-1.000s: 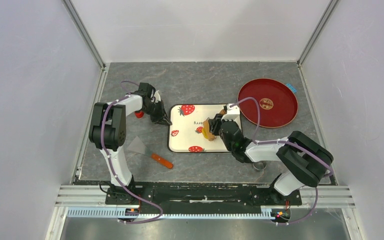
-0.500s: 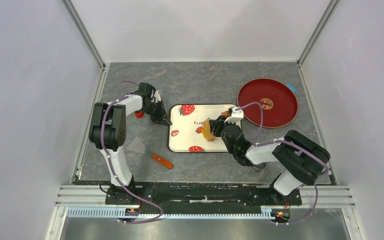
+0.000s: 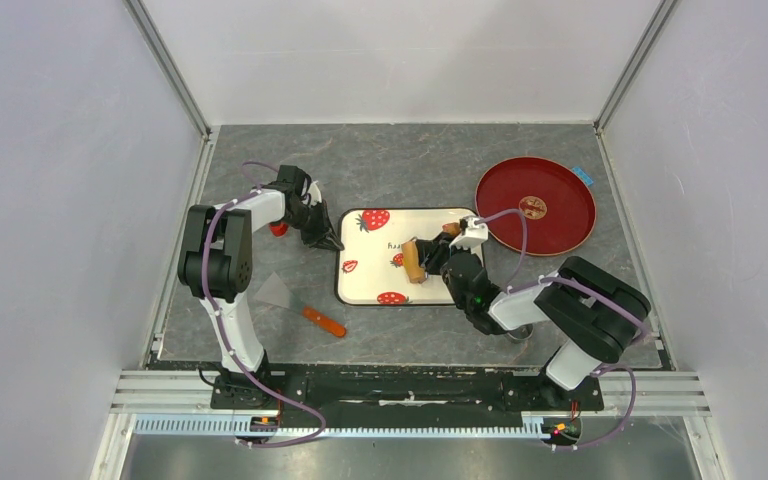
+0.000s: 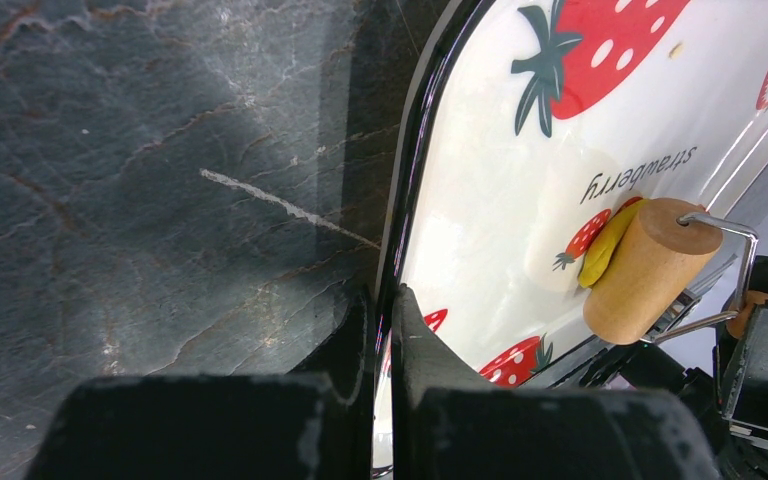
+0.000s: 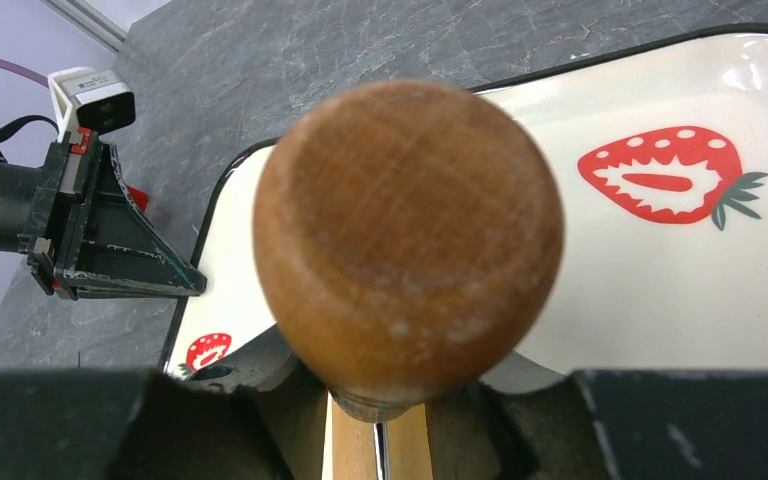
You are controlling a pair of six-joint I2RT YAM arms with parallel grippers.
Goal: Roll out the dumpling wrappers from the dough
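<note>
left pincer [image 4: 385, 300] pinching tray [image 4: 415, 140] rim; roller [image 4: 645, 270] on yellow dough [image 4: 608, 245]; marbled table [image 4: 160, 150] alongside

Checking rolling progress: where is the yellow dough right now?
In the left wrist view, the dough lies on the tray, partly hidden by the wooden roller, beside a strawberry print.

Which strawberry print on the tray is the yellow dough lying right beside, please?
The small middle strawberry print beside the printed word: the dough, under the wooden roller, lies against it; the large print and others sit apart.
</note>
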